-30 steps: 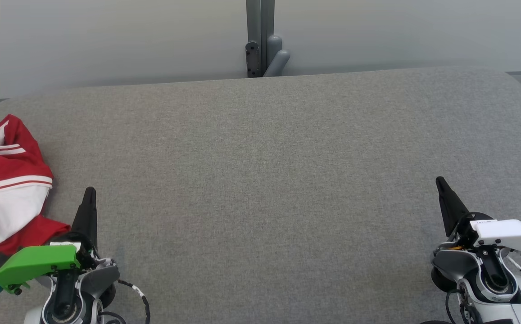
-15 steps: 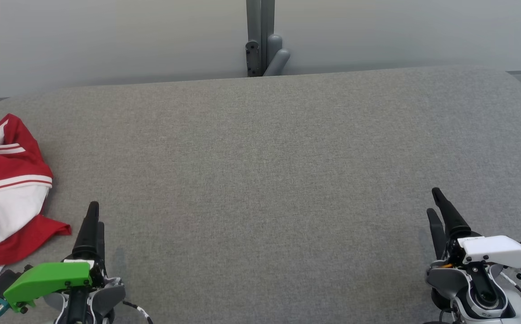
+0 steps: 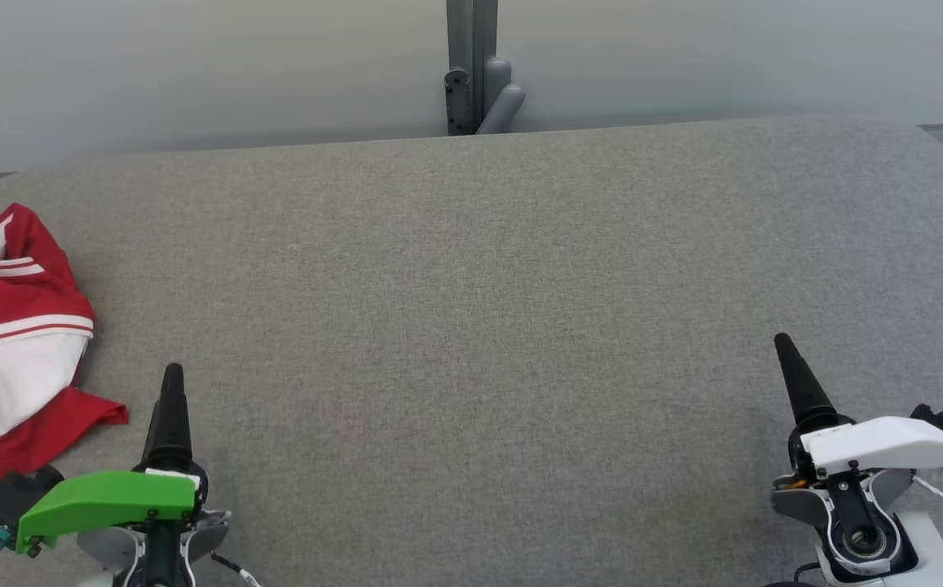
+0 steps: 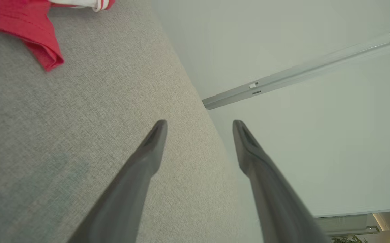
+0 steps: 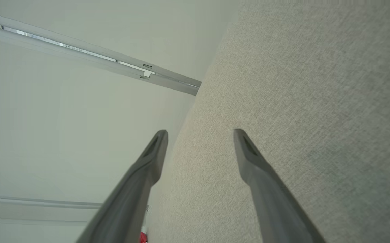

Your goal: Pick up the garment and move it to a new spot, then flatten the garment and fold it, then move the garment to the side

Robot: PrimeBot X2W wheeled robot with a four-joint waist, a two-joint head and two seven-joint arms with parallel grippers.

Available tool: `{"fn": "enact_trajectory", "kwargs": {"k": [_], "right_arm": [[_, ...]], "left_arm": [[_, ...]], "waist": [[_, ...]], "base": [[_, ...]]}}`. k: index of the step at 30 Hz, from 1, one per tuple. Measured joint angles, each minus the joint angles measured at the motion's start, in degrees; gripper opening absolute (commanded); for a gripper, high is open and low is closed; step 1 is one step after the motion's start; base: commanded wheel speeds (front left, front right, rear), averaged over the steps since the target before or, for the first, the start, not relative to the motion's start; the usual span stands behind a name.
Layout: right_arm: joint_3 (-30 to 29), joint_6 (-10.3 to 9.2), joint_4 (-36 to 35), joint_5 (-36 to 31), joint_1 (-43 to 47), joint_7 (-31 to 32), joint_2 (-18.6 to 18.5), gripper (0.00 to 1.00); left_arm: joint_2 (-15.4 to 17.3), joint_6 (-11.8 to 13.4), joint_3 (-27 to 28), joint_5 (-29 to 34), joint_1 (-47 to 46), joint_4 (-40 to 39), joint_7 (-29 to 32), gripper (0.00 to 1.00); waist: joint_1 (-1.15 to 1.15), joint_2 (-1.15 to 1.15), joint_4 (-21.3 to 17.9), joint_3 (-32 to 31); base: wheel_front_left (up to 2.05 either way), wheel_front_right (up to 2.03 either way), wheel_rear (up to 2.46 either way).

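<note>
Since a second ago my left gripper (image 4: 200, 124) has drawn back from the garment (image 3: 15, 342). I count one garment, crumpled red and white, at the left edge of the grey padded surface (image 3: 471, 310). Its red hem lies just left of the left fingers, not touching. I count two grippers with two fingers each, both spread wide and holding nothing. My right gripper (image 5: 200, 132) hovers well apart, far right.

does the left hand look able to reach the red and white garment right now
Probably yes: the left hand is open, the garment lies close beside it, and nothing sits between them.
</note>
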Motion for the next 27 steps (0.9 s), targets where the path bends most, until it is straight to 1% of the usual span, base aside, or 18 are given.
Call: {"fn": "enact_trajectory", "kwargs": {"k": [12,27], "right_arm": [[1.70,0.01,-0.10,-12.25,0.03,-2.54,-0.42,1.00],[3.25,0.01,-1.51,-24.21,0.19,-5.42,-0.63,1.00]], "left_arm": [[0.01,0.05,-2.32,13.29,0.73,0.02,-2.57,1.00],[0.04,0.09,-4.01,25.33,0.88,-0.12,-5.43,1.00]], "waist": [[0.00,0.00,-0.03,0.33],[0.00,0.00,-0.19,0.53]], "base": [[0.00,0.00,0.00],[0.00,0.00,0.00]]}}
